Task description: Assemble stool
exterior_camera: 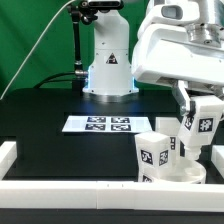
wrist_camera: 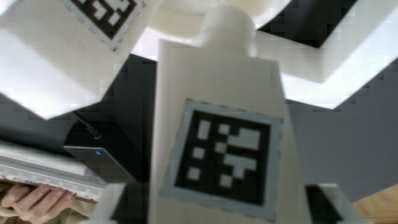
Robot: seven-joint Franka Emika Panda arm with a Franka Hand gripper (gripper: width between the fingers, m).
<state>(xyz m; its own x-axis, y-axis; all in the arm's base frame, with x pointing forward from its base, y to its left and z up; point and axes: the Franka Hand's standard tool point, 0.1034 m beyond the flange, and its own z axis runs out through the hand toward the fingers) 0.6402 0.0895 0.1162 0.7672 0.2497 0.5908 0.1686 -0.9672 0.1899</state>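
Note:
In the exterior view my gripper (exterior_camera: 197, 108) hangs at the right, shut on a white tagged leg (exterior_camera: 204, 126) that it holds a little tilted over the round seat (exterior_camera: 182, 174). The seat lies at the front right, with one leg (exterior_camera: 155, 152) standing on its near left side and another leg (exterior_camera: 168, 128) behind that one. In the wrist view the held leg (wrist_camera: 222, 140) fills the middle, with its tag facing the camera. My gripper (wrist_camera: 214, 190) has a dark finger (wrist_camera: 93, 160) on either side of it. Beyond it show the other white stool parts (wrist_camera: 80, 45).
The marker board (exterior_camera: 100, 124) lies flat mid-table in front of the robot base (exterior_camera: 107, 60). Long white border rails (exterior_camera: 60, 178) run along the front edge and the exterior view's right edge (exterior_camera: 218, 158). A green curtain hangs behind.

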